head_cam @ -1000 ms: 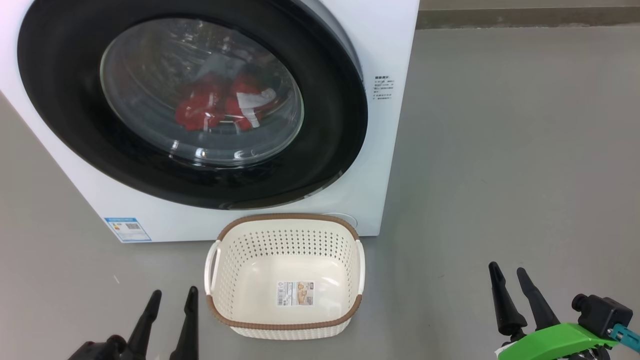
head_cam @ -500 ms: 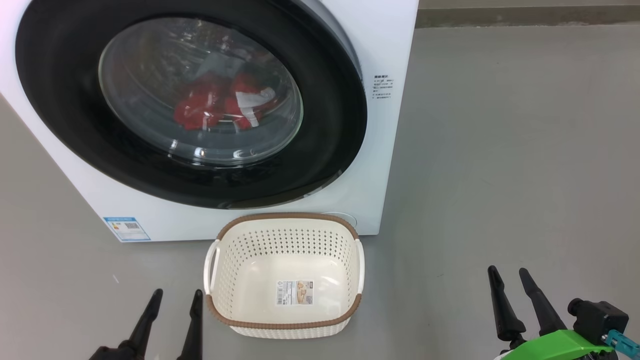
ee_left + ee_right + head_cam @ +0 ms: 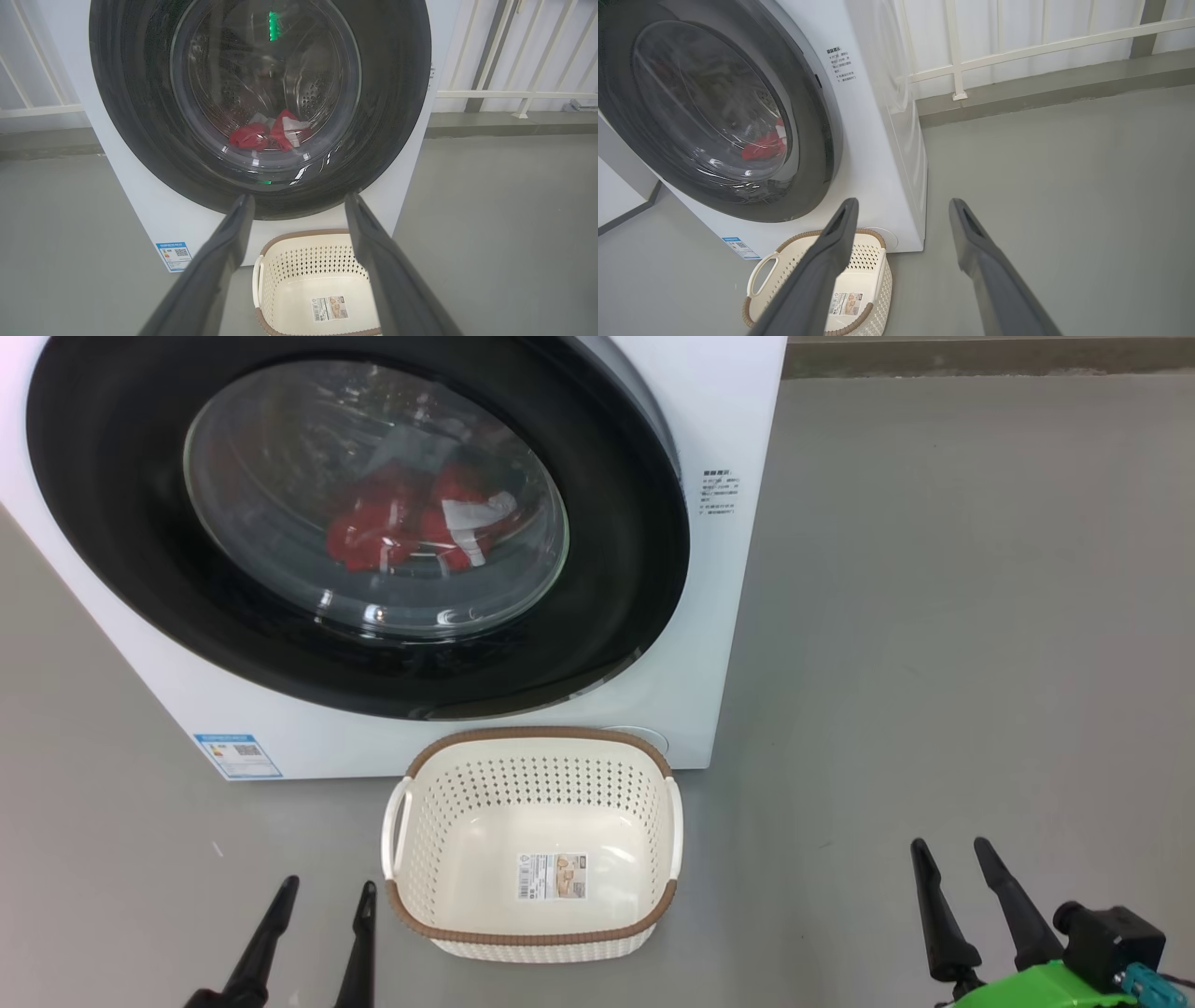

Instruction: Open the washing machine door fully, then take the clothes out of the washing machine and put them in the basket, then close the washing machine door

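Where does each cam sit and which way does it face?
Head: on the head, facing forward-down at the washing machine door and basket; left gripper, right gripper at bottom.
Left wrist: left arm, faces the door square-on between its fingers.
Right wrist: right arm, faces the door obliquely past its fingers.
Shared: door, clothes, basket in all.

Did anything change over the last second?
Barely. The left gripper and right gripper sit slightly lower in the head view, partly because the camera shifted. Both stay open and empty. The washing machine door remains shut, the clothes are still inside, and the basket is still empty.
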